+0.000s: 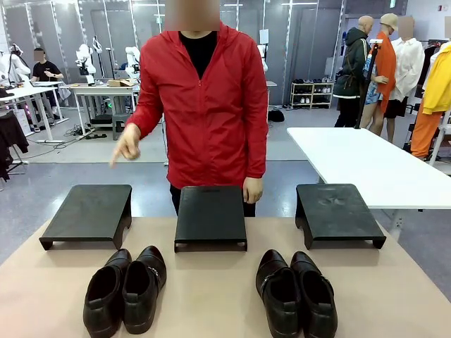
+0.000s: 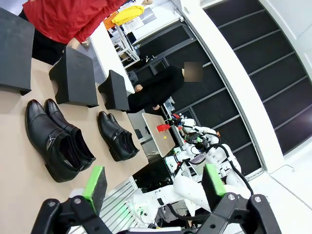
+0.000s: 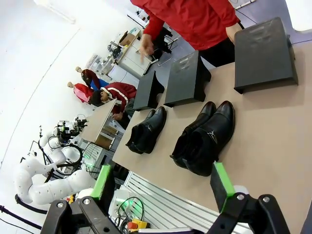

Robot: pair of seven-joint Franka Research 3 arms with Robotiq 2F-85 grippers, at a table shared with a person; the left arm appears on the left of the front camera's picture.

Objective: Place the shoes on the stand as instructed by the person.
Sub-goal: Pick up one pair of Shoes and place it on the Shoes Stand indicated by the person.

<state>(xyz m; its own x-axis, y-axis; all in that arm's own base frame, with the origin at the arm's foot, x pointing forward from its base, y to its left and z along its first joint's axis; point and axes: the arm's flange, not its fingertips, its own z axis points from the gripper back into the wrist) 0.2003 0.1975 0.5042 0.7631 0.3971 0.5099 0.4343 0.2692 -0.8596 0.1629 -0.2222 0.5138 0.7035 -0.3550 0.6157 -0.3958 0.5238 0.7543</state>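
Shoes on table before stands; left hand, right hand spread wide, holding nothing

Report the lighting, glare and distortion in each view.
Front view: even overhead light and a sharp picture, with soft highlights on the shoes and faint shadows under the stands. Left wrist view: rolled, with the table slanted by the wide-angle lens, and the lower right corner bright white and nearly featureless. Right wrist view: also rolled, the upper left washed out white, the shoes glossy but sharp.
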